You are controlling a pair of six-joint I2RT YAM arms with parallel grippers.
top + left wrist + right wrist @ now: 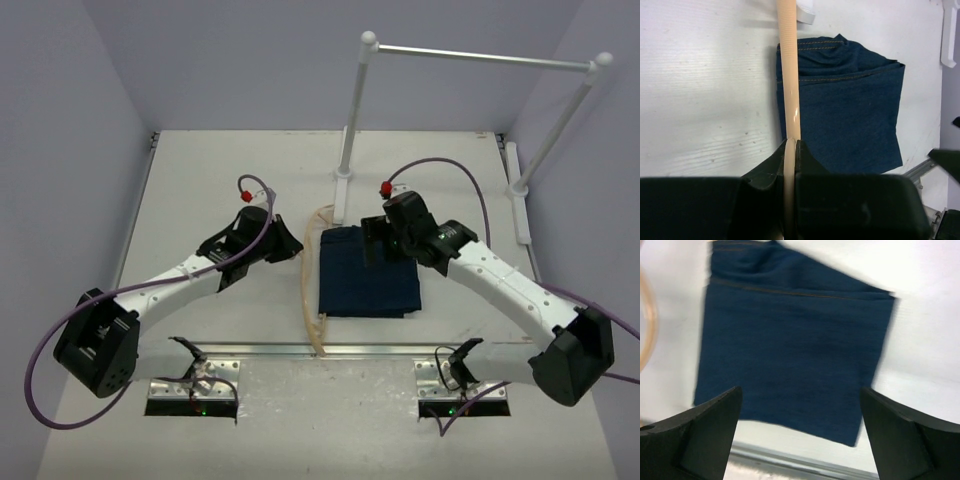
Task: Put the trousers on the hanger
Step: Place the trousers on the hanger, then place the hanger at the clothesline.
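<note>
Nearest the arm bases, one end of the hanger [305,295] reaches almost to the front edge of the desk [200,180]. Its thin ribbed tan bar runs away from there along the left side of the trousers [367,280]. The left gripper [791,146] is closed tight on that bar, pinching it between its two fingers where the bar crosses the left edge of the folded denim. Whether the bar is lifted or resting on the cloth I cannot tell. The trousers lie folded into a compact block in the middle of the desk, just right of the hanger, and none of the cloth is over it yet.

A little farther back, the right gripper [801,392] hangs above the far part of the trousers with its fingers spread wide and nothing between them. As I judge it, the job now is for this gripper to take hold of the cloth so it can be drawn across the bar. It should come down on an edge and catch all the folded layers in one bite, since a grip on the top layer alone would let the block fall open. The left arm should hold the bar level and low beside the cloth, so the denim slides over it rather than pushing the hanger away.

Beyond both, the white rail [480,55] stands at the back, with one foot reaching close to the trousers.
</note>
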